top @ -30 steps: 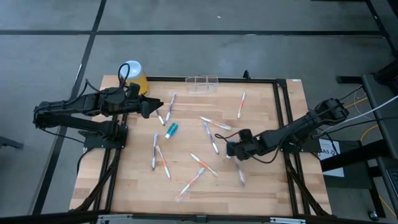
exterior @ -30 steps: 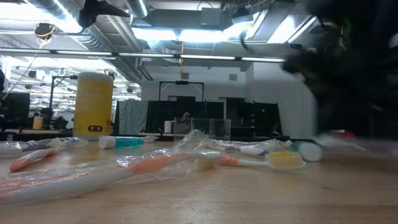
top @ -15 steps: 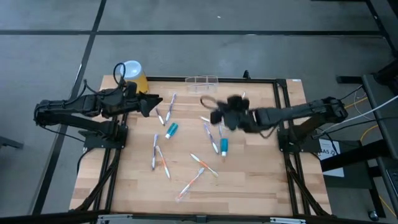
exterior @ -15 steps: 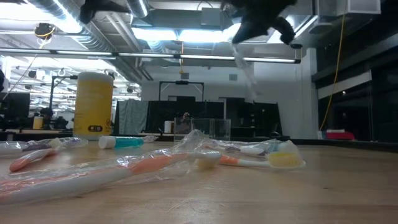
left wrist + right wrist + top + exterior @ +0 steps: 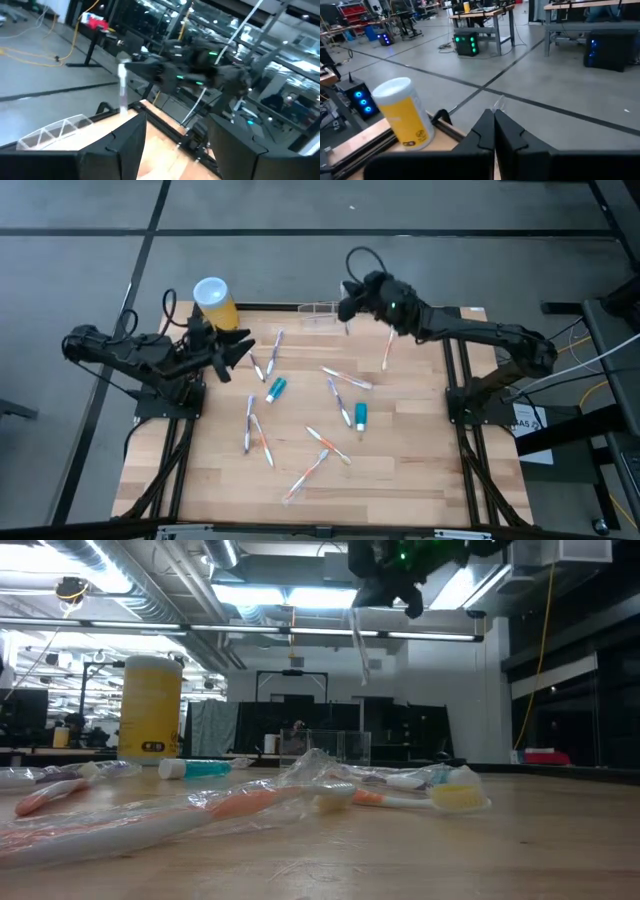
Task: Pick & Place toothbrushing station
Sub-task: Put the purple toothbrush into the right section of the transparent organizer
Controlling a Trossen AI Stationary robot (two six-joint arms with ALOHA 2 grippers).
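In the low view's foreground, wrapped toothbrushes (image 5: pixel 240 802) lie scattered across my desk (image 5: pixel 400 470). Left of centre in the high view my left end effector (image 5: pixel 243 352) hangs over the desk, fingers spread. At the upper middle my right end effector (image 5: pixel 347 304) is raised, pressed together on a wrapped toothbrush (image 5: pixel 358 643) that dangles just beside the clear holder (image 5: pixel 322 312) at the far edge. The yellow canister (image 5: pixel 214 302) stands upper left
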